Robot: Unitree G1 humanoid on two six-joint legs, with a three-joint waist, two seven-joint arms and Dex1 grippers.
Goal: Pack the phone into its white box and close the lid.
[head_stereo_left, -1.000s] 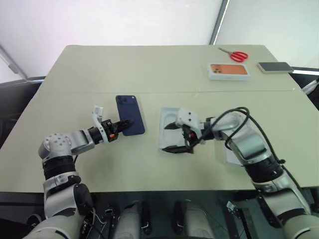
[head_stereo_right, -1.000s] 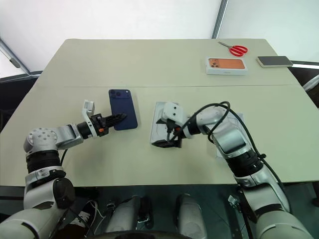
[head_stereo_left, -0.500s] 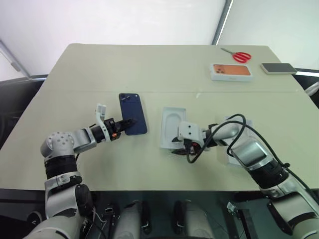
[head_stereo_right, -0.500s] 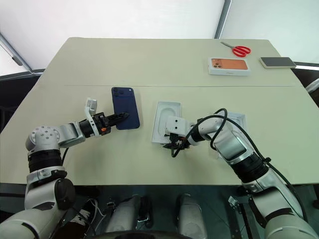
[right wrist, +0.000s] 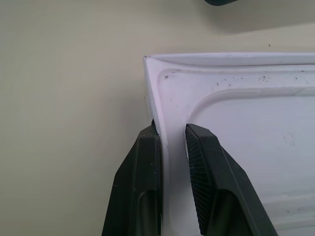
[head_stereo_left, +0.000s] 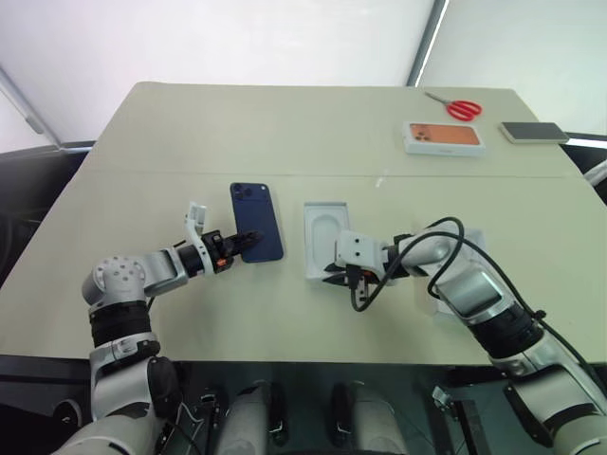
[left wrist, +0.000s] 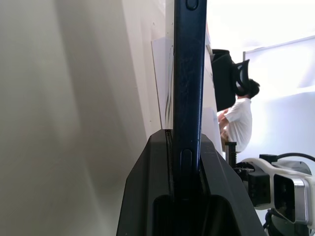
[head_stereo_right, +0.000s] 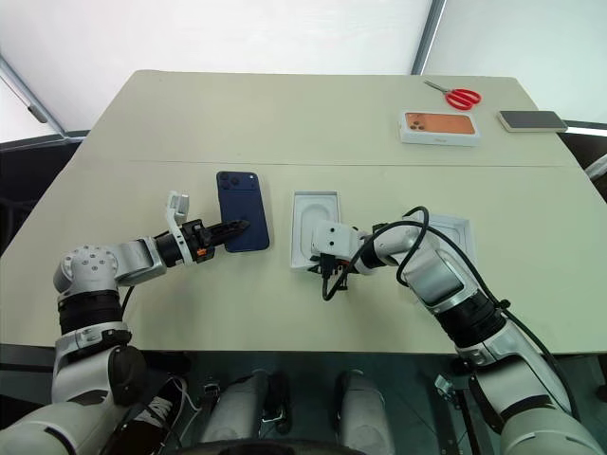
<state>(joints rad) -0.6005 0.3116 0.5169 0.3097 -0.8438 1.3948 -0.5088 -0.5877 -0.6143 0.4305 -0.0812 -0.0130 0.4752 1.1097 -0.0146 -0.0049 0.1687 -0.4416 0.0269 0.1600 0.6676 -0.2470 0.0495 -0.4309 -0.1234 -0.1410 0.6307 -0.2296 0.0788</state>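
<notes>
The dark navy phone is held a little above the table, camera bump at its far corner. My left gripper is shut on the phone's left edge, and the left wrist view has the phone edge-on between the fingers. To the right lies a flat white insert with a rounded-rectangle recess. My right gripper is shut on the insert's near corner rim. A white cardboard piece lies partly under my right forearm; I cannot tell whether it is the white box or the lid.
At the far right of the table sit a white box with an orange phone picture, red scissors and a grey phone. A seated person is in the background of the left wrist view.
My right gripper was open over the insert and has dropped to its near corner and shut on the rim. My left gripper keeps its hold on the phone.
</notes>
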